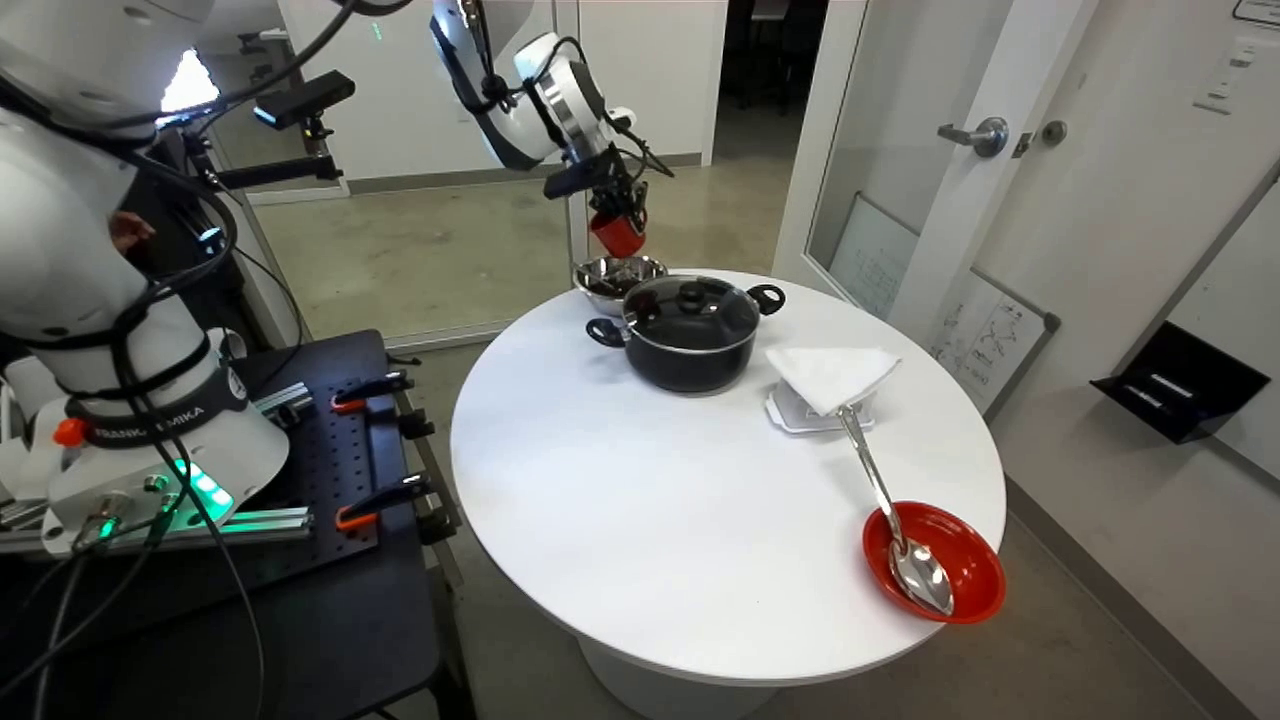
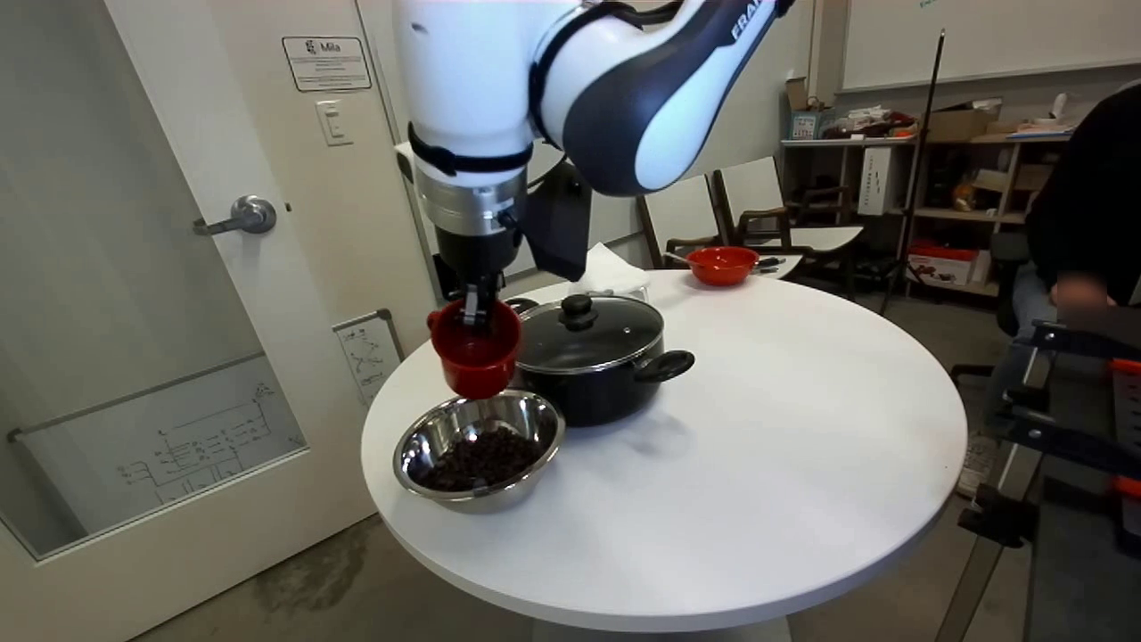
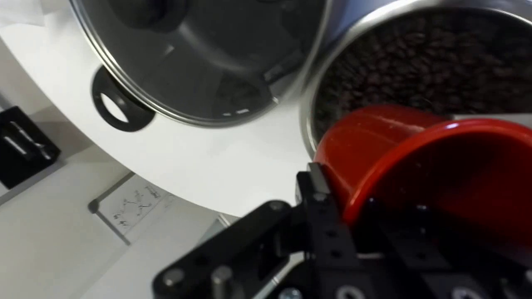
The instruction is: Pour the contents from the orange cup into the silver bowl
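Pinching the small, round, red-orange cup (image 2: 477, 364) by its wall in the black end effector (image 2: 476, 314), slung below on a tilted axis, just above the round, shiny silver metal bowl (image 2: 528, 417) of dark, bean-like pieces (image 2: 486, 459). Probably poured already; likely to be levelled next.

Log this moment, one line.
gripper: clamped on orange cup | cup: tilted above silver bowl | dark beans: in bowl | cup contents: unclear | dark pot: lidded
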